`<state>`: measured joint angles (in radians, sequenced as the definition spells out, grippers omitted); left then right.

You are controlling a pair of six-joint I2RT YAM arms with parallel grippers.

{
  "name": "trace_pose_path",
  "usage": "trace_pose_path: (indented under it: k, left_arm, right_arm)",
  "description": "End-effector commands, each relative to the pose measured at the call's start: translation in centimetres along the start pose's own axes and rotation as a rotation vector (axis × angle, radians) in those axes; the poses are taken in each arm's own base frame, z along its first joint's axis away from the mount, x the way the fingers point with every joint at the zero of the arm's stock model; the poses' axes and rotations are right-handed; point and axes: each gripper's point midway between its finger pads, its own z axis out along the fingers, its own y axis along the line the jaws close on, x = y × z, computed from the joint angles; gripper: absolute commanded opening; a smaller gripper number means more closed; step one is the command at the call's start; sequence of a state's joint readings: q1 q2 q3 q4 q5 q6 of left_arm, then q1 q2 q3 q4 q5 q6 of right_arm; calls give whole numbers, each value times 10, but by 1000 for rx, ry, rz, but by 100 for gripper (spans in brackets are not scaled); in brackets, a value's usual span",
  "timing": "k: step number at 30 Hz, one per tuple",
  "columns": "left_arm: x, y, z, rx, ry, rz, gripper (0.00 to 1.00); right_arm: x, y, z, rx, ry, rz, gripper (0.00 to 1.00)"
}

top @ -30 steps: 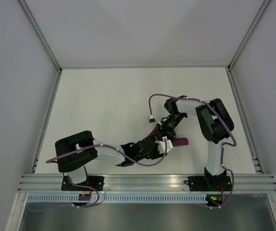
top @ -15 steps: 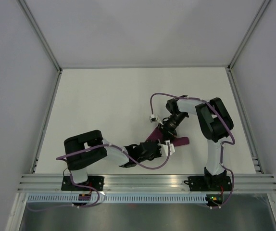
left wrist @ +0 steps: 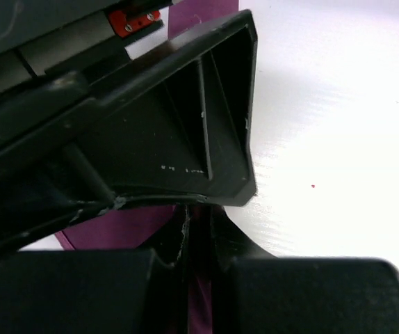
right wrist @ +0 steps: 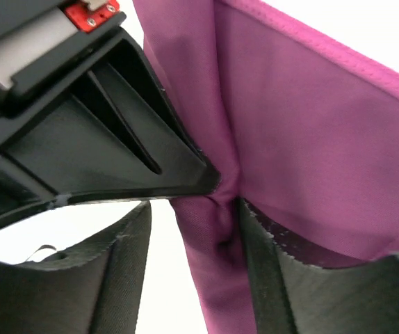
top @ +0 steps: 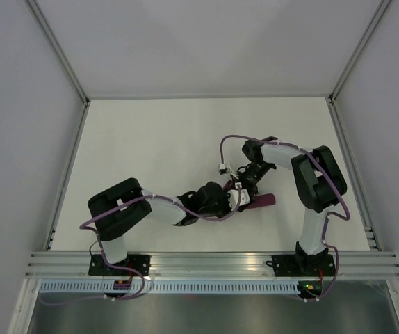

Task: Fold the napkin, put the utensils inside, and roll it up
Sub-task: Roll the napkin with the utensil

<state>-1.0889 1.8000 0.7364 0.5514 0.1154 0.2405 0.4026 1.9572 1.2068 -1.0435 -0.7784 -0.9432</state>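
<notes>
Napkin [right wrist: 311, 139] fills the right of the frame: woven magenta cloth, soft sheen, a stitched hem at upper right. Fingers [right wrist: 109, 278] at the bottom are dark matt plastic, grainy and scuffed. Table [left wrist: 338, 139] reads white, smooth, faintly pebbled. Rail [top: 213, 263] along the bottom: brushed bare metal.

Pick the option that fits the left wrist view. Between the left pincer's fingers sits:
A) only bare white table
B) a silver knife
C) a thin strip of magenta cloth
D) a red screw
C: in the left wrist view the left pincer has its fingers drawn almost together, and a thin strip of the magenta napkin runs down the narrow gap between them.
</notes>
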Motion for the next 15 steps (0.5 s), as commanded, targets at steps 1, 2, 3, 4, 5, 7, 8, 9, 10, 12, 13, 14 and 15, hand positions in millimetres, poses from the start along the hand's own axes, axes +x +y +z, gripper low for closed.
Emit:
trace_pose_path:
  k: [1,2,3,4,5,7,8,9,10,12,13,14,15]
  left_arm:
    - [62,-34,-12,175,210,-182,2]
    - [61,-37,-14,206,205,-202,2]
    - [63,-36,-14,214,213,-228,2]
    - [63,-31,-15,216,210,-253,2]
    - [62,-34,-17,248,205,-276,2]
    - [67,-26,-19,248,217,-332,2]
    - [66,-30,-20,287,219,-359,2]
    - [61,-26,-18,295,216,-389,2]
    - [70,-22,-19,299,245,-426,2]
    - [67,-21,-18,333,252,-469,2]
    - [73,-18,-17,334,268,-496,2]
    - [75,-20,-19,361,283,-519,2]
    - [73,-15,-17,360,282,-554,2]
  right_arm:
    - [-20,-42,-19,210,-40,-126,61]
    - [-27,-43,-24,228,-65,-136,63]
    - [-34,-42,-32,252,-90,-149,63]
    - [-36,-44,-39,275,-117,-129,64]
    - [-43,-48,-46,303,-149,-144,64]
    - [-47,-48,-61,358,-201,-147,65]
    - [-54,-51,-69,393,-236,-160,65]
    - [-53,-46,-73,415,-257,-169,65]
    - [-53,-46,-79,437,-278,-175,65]
    - [-52,-41,-84,474,-315,-196,66]
    - [-50,-39,-85,484,-320,-206,66]
    - [-53,-34,-90,509,-337,-247,65]
    - [-44,-30,-82,502,-330,-246,65]
